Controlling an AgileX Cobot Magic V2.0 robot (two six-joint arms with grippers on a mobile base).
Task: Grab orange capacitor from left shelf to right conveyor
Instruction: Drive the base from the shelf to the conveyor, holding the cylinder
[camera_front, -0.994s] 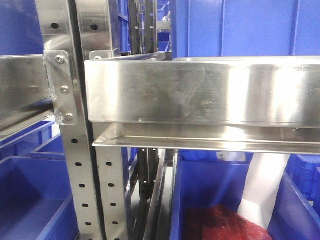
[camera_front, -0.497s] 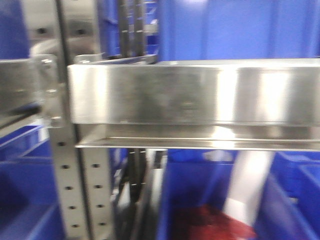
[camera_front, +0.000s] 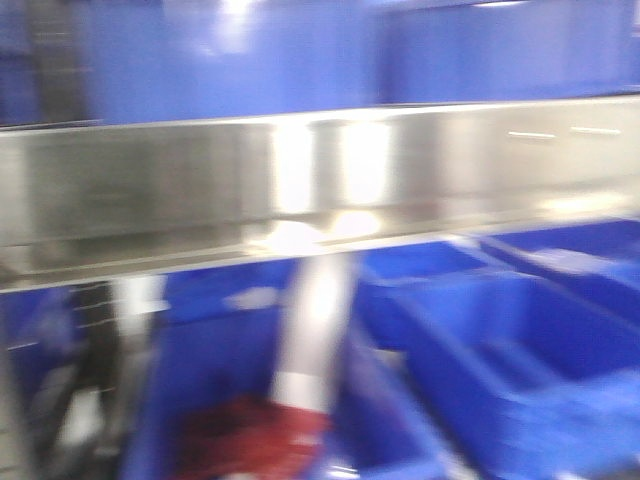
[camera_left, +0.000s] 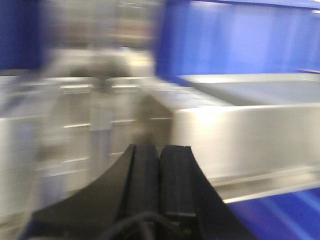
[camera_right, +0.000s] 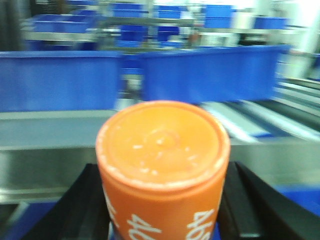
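Note:
My right gripper (camera_right: 164, 172) is shut on the orange capacitor (camera_right: 162, 150). The capacitor stands upright between the black fingers (camera_right: 82, 200), with its flat top towards the camera and white print on its side. My left gripper (camera_left: 160, 150) is shut and empty, in front of a steel tray of the left shelf (camera_left: 240, 135). The shelf's shiny tray front (camera_front: 150, 190) crosses the blurred front view. A steel ledge (camera_right: 50, 150) lies just behind the capacitor. The right conveyor does not clearly show; blurred grey and dark bands (camera_right: 295, 107) lie at the far right.
Blue plastic bins (camera_front: 520, 360) sit below the shelf tray, one holding something red (camera_front: 250, 440). More blue bins (camera_right: 210, 72) stand behind the steel ledge in the right wrist view, and racks with bins stand farther back. All views are motion-blurred.
The front view has swept to the right. The rack's perforated posts and bracket have slid off to the left, and more blue bins have come into view at the lower right.

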